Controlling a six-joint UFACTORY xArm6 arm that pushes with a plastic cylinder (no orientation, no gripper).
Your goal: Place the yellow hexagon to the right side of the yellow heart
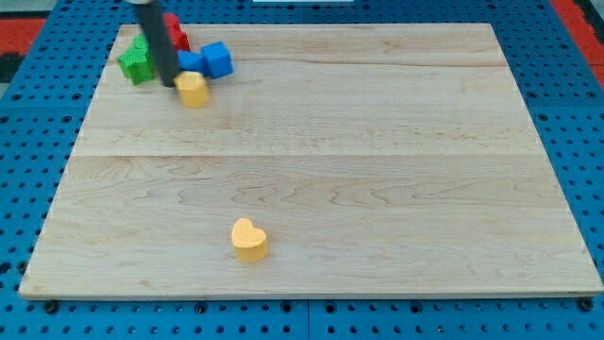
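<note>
The yellow hexagon (pixel 193 90) lies near the board's top left corner. My tip (pixel 169 83) rests just to its left, touching or nearly touching it. The yellow heart (pixel 249 239) lies far below, near the board's bottom edge, a little left of centre. The rod rises from the tip up and to the left, out of the view's top.
A cluster sits by the hexagon at the top left: a green block (pixel 138 60), a red block (pixel 176 32) partly hidden by the rod, a blue cube (pixel 217 59) and another blue block (pixel 191 62). The wooden board (pixel 377 170) lies on a blue pegboard (pixel 28 142).
</note>
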